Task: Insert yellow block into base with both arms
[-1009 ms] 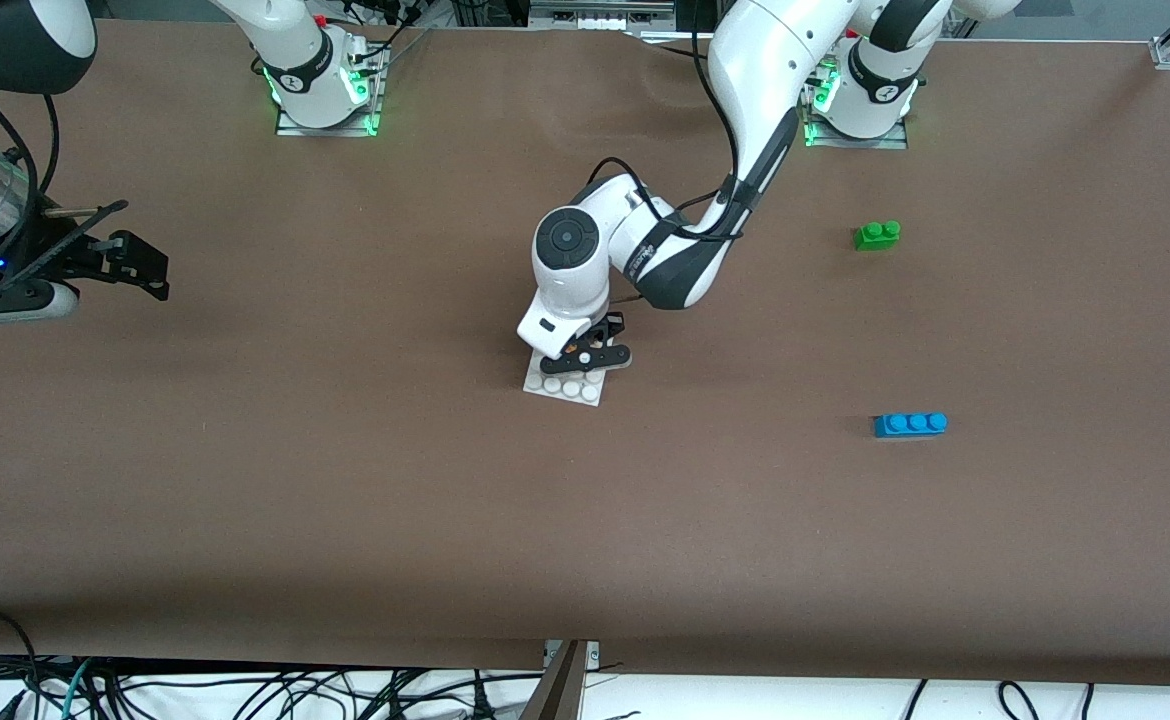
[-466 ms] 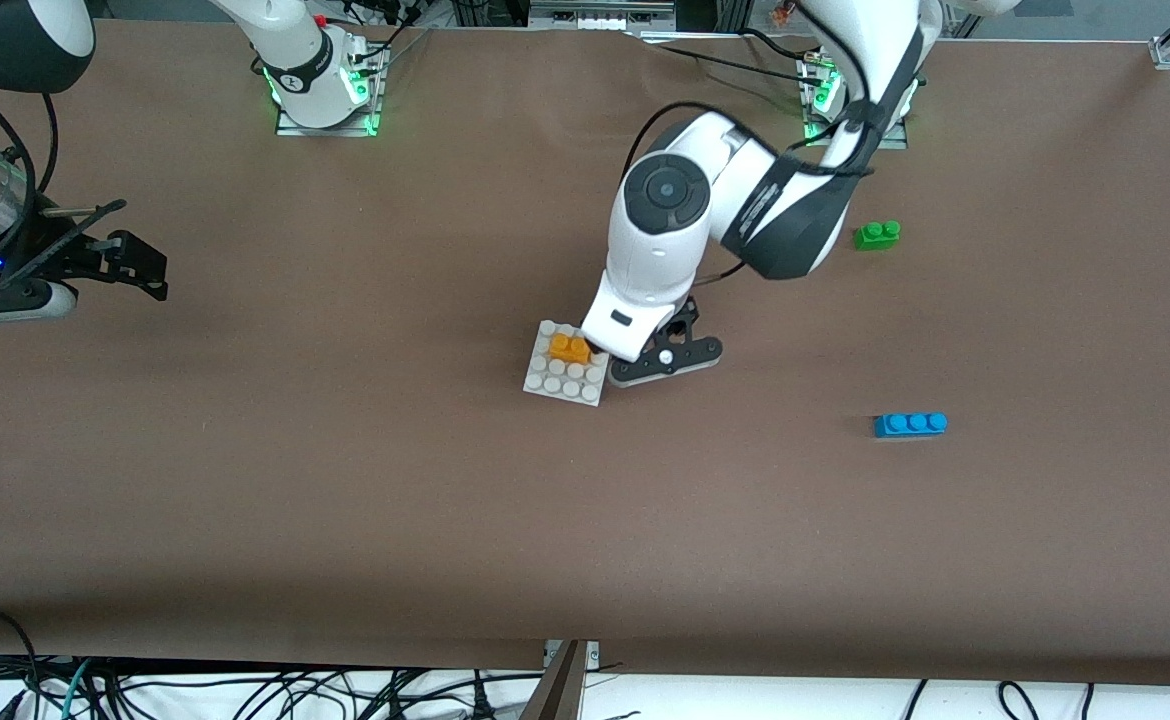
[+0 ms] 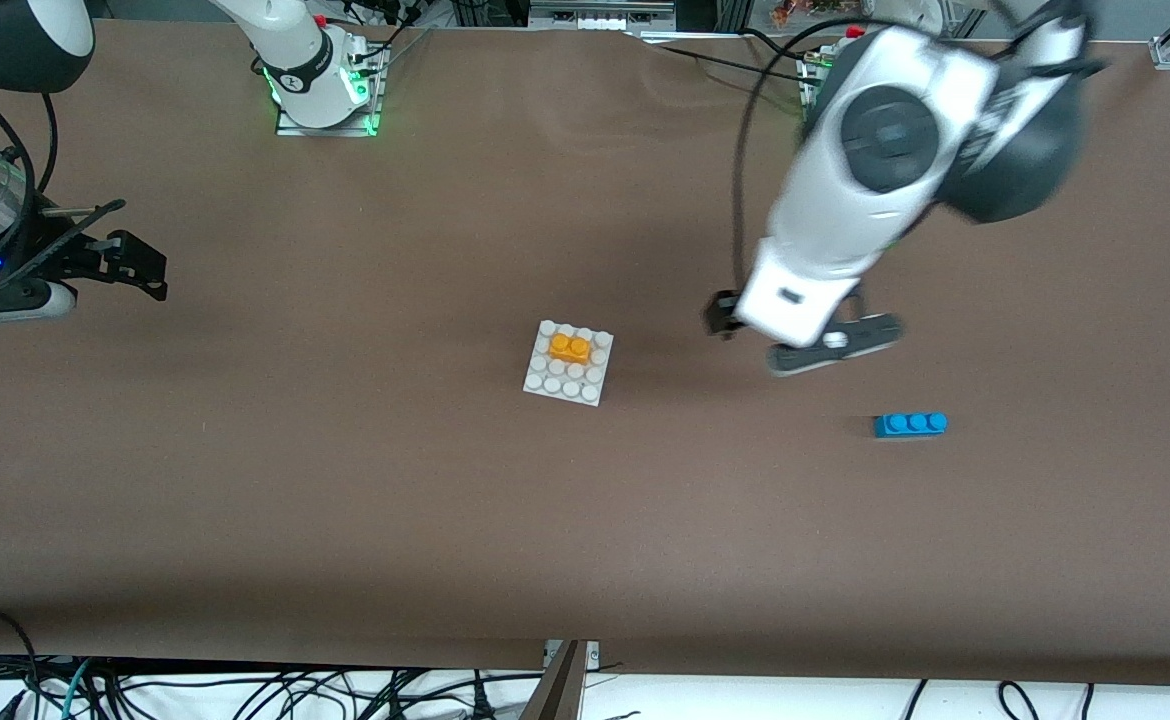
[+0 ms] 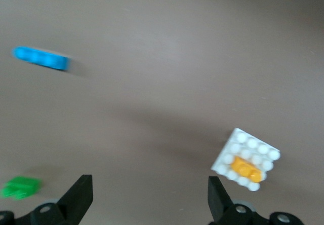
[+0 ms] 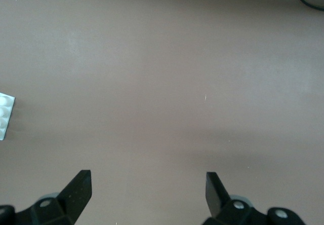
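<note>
Brown table top (image 3: pixel 345 480), front view first. White base (image 3: pixel 550 381) near table centre, flat. Yellow block (image 3: pixel 569 347) seated on base, in the stud rows farthest from the front camera, free of either gripper. Left gripper (image 3: pixel 795 340) up in the air over bare table between base and blue brick (image 3: pixel 910 425), fingers spread wide, nothing held. Right gripper (image 3: pixel 135 265) at the right arm's end of the table, arm waiting, empty. Green brick not visible here, hidden by left arm.

Left wrist view: both fingertips (image 4: pixel 78 197) wide apart, empty gap. Base (image 4: pixel 234 143) with yellow block (image 4: pixel 249 170) on its studs, near one edge. Blue brick (image 4: pixel 40 59) and green brick (image 4: pixel 21 187) well apart from base, both blurred.

Right wrist view: fingers (image 5: pixel 77 188) wide apart, nothing between them, bare table below. Corner of base (image 5: pixel 4 114) just at frame edge.
</note>
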